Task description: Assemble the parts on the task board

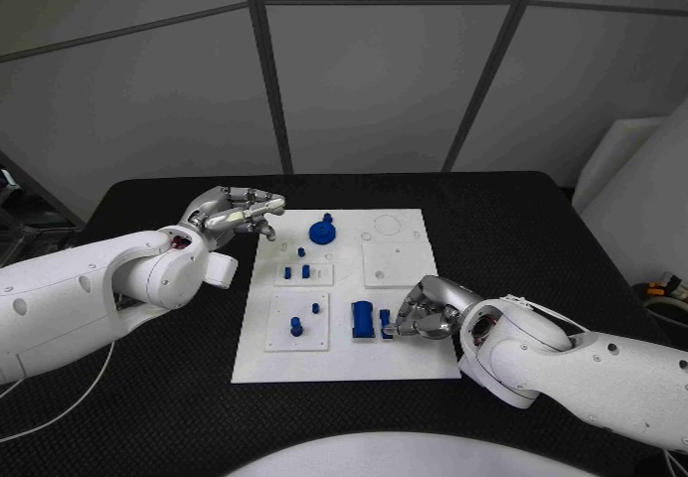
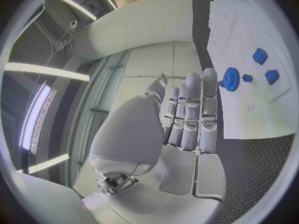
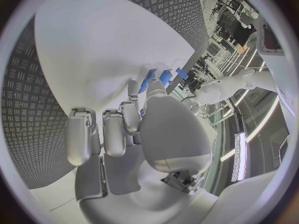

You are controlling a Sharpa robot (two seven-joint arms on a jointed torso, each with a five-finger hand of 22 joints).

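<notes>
Head view: the left hand [image 1: 234, 212] hovers just left of the board [image 1: 409, 348], fingers together, holding nothing. The right hand [image 1: 426, 308] hovers near a blue part [image 1: 386, 324] beside the block [image 1: 363, 319]

The near right corner of the task board [image 1: 344, 368] is blocked by the right hand [image 1: 426, 310], its far left edge is crowded by the left hand [image 1: 237, 212], while bare black table [image 1: 502, 214] lies open beyond.

Right hand [image 3: 134, 134] lies over the white board [image 3: 106, 50], fingers curled down toward it. Blue parts [image 3: 163, 76] sit just beyond the fingertips. Black table [image 3: 25, 109] surrounds the board.
</notes>
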